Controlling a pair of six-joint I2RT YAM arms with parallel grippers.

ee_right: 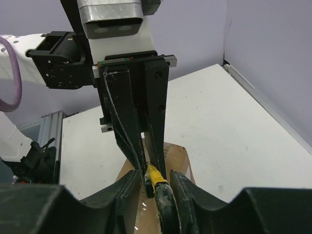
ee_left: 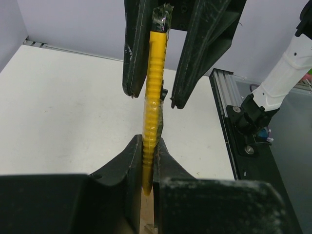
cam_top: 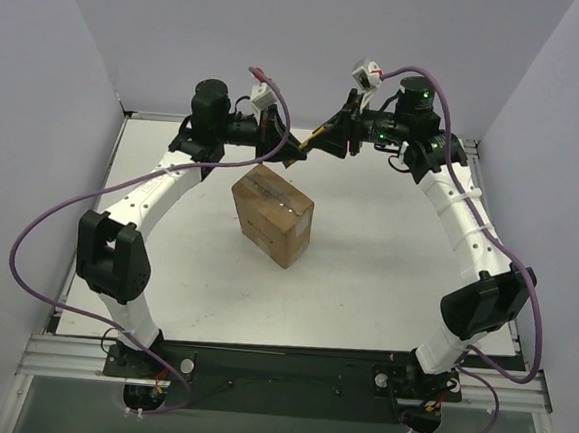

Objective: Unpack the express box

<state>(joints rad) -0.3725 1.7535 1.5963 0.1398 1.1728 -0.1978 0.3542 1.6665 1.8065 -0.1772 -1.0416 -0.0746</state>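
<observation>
Two grippers meet in the air over the far part of the table, both at one yellow knife. The left gripper is pinched narrow on the ribbed handle and carries the knife level, which leaves the other end free for the second arm. The right gripper straddles that black end. A gap shows beside one finger, so I cannot tell whether it grips or only brackets the knife. This looks like a handover, or the blade being slid out, since the tape needs cutting. The box stands at the middle of the table, below the grippers and on their near side, with its flaps flat and nothing touching it.
</observation>
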